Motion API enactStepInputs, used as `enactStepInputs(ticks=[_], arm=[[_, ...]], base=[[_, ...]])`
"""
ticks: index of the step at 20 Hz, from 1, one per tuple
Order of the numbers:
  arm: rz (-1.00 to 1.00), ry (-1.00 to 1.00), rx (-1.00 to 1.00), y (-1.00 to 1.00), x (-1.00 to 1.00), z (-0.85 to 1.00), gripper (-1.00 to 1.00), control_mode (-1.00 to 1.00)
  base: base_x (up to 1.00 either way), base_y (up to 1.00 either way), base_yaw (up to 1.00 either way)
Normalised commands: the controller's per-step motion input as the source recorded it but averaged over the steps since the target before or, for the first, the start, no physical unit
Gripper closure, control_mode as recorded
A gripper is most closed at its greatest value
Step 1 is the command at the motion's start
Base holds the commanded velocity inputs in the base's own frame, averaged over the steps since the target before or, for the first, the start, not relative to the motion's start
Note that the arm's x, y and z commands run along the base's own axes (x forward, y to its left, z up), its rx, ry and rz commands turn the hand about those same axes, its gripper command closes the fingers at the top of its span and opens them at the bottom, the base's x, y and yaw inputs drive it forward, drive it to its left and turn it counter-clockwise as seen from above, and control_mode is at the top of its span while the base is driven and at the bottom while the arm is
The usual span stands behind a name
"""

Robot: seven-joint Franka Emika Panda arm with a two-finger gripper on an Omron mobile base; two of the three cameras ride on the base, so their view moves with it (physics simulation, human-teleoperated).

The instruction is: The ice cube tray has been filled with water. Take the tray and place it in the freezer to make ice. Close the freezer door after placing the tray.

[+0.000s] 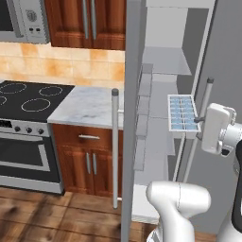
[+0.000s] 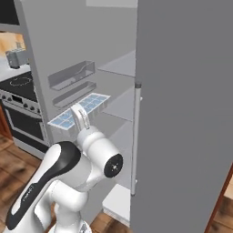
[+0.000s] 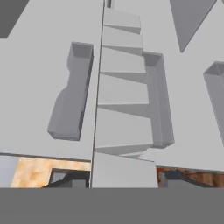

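Now, tray: the small flat white ice cube tray (image 1: 183,112) with pale blue water (image 2: 91,103) cells is pinched by the closed two-finger gripper (image 1: 197,119), level at the open grey freezer (image 1: 165,61)
Advice: keep it level, slide onto a white shelf (image 2: 119,109) (no spills)
Views: the hand view faces the door bins (image 3: 72,94); the base views show the tray

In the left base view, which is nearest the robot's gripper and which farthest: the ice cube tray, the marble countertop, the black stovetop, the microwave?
From the gripper, at the right:
1. White ice cube tray with light-blue cells, held in the gripper at the freezer shelves.
2. Grey marble countertop, left of the open door.
3. Black stovetop, farther left.
4. Silver microwave, upper left corner.
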Motion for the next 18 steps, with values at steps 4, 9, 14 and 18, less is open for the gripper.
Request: enactStepInputs(ticks=[4, 9, 14, 18], arm=[[0.00, 0.00, 0.00, 0.00, 0.00, 0.00, 1.00, 1.00], [0.00, 0.00, 0.00, 0.00, 0.00, 0.00, 1.00, 1.00], [0.00, 0.00, 0.00, 0.00, 0.00, 0.00, 1.00, 1.00], [-0.03, -0.06, -0.04, 0.04, 0.00, 0.05, 1.00, -1.00]], base=[[0.51, 0.00, -0.02], [0.06, 0.02, 0.00], [0.00, 0.16, 0.00], [0.00, 0.08, -0.02]])
